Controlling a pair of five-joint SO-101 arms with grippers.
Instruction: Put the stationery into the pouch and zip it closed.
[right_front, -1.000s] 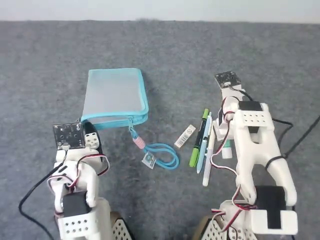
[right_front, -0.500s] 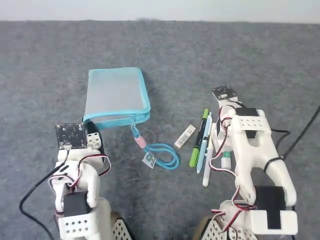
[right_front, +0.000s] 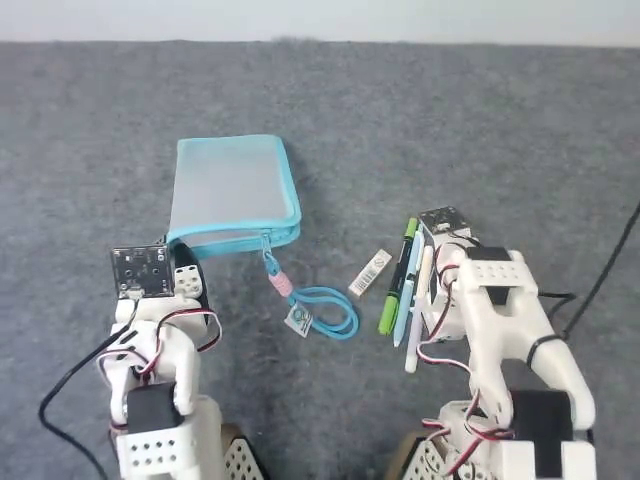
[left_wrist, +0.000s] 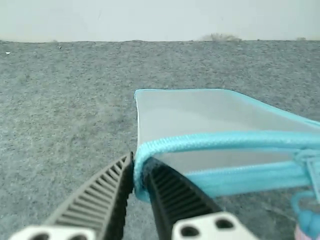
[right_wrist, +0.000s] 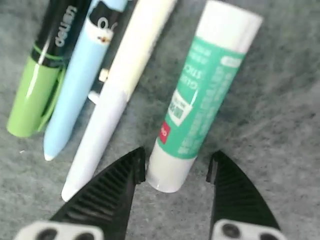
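a: count the stationery for me.

b: five pieces. three are pen-shaped: one green highlighter (right_front: 388, 310), one light blue pen (right_front: 405, 300), one white pen (right_front: 414, 335). then one glue stick (right_wrist: 200, 100) and one small white eraser (right_front: 370, 272).

a: which way do they run?

b: the three pens lie side by side, close together. their long axes run from the arms' side toward the far side of the grey table (right_front: 500, 120), with the far ends leaning a little to the right. the glue stick lies just right of the white pen, roughly along the same line, and in the high view the right arm covers most of it. the eraser sits just left of the highlighter, slanted more steeply.

a: and the pouch?

b: one pouch (right_front: 232, 190), translucent with teal edging, its near edge held up off the table, to the left of the pens and well apart from them. its zip edge faces the arms and runs left to right. the pull is at the right end of that edge, with a pink tag (right_front: 277, 283) and a teal loop strap (right_front: 325, 293) trailing toward the eraser.

a: the grippers?

b: two. the left gripper (left_wrist: 137, 172) is pinched together on the pouch's near left corner, with the teal edge between its jaws. the right gripper (right_wrist: 175, 160) is spread apart low over the table, one jaw on each side of the glue stick's flat end. i cannot tell whether either jaw touches it.
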